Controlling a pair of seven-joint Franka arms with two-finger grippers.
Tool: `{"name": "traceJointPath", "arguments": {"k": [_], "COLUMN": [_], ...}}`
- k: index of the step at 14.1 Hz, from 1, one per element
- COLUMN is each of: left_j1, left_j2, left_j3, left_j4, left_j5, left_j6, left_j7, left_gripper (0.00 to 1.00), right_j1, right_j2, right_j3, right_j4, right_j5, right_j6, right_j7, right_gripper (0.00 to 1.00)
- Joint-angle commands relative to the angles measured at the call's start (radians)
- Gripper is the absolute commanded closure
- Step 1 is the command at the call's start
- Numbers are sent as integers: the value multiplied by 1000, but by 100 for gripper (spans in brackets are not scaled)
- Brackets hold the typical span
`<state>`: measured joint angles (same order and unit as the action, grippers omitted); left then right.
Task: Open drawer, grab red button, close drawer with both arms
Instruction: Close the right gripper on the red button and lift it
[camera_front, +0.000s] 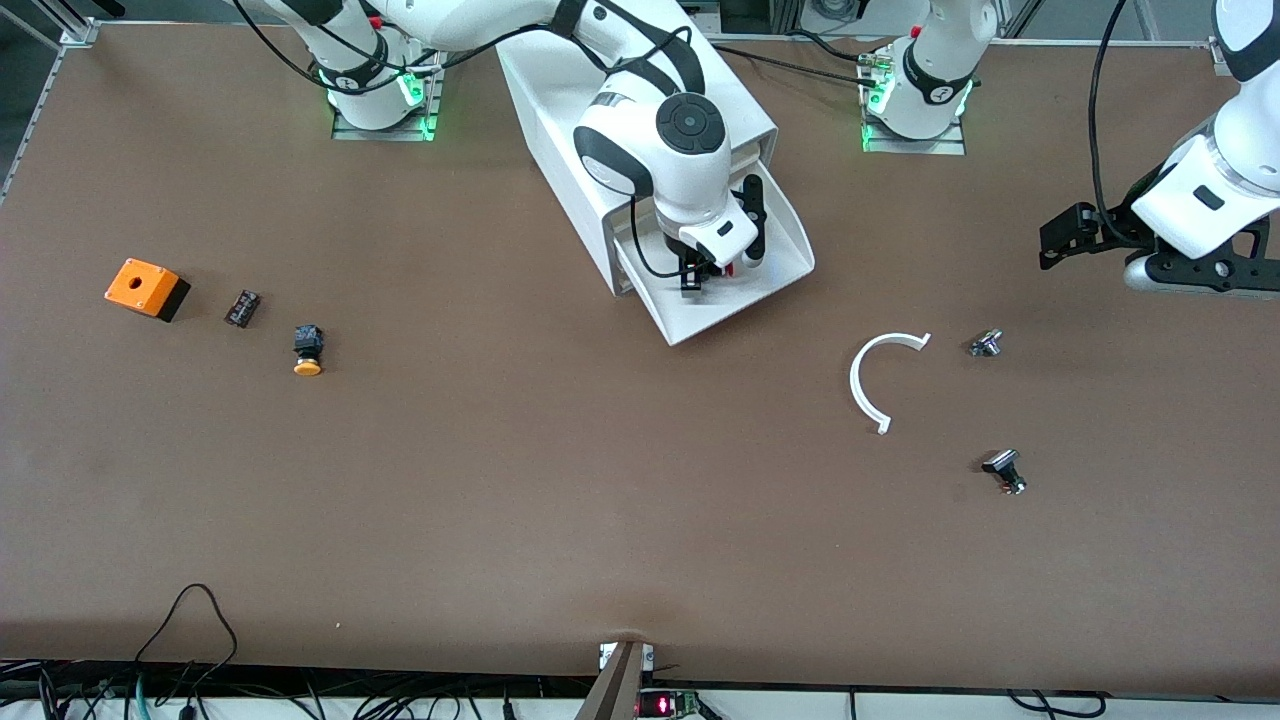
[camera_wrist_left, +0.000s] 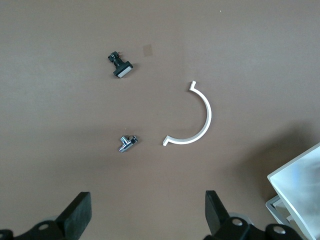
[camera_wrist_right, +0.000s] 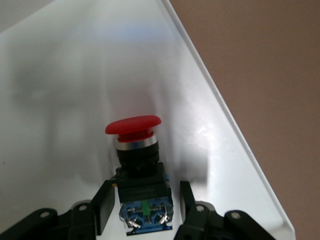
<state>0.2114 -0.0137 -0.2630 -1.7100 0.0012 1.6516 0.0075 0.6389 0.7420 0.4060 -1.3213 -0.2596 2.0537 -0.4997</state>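
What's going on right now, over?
Right claw down in open drawer, fingers straddling red button, not yet closed. Left claw open, waiting above table. Nothing blocking.

Even, bright overhead light on the brown table (camera_front: 500, 480); front view sharp across, shadows short and soft under the small parts. Green lamps glow at both arm bases. Slight darkening along the table's nearer edge. Left wrist view: soft dark shadow patch beside the cabinet corner (camera_wrist_left: 300, 185), which looks washed-out and hazy. Right wrist view: drawer (camera_wrist_right: 210, 135) floor glares white with blurred grey shadows; red button (camera_wrist_right: 133, 125) sharp, casting a dim shadow beside it; the corner farthest from the button is soft.
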Motion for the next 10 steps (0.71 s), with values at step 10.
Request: {"name": "traceJointPath", "arguments": {"k": [10], "left_j1": [2], "left_j2": [-3], "left_j3": [1], "left_j4": [9], "left_j5": [-9], "left_j6": [-13], "left_j7": [-11], "left_gripper": [0], "right_j1": [2], "right_j2": [-33], "right_j3": [16], "right_j4": [25], "right_j5": [-23], "right_j6": [-21], "right_j7": [36], "right_gripper": [70]}}
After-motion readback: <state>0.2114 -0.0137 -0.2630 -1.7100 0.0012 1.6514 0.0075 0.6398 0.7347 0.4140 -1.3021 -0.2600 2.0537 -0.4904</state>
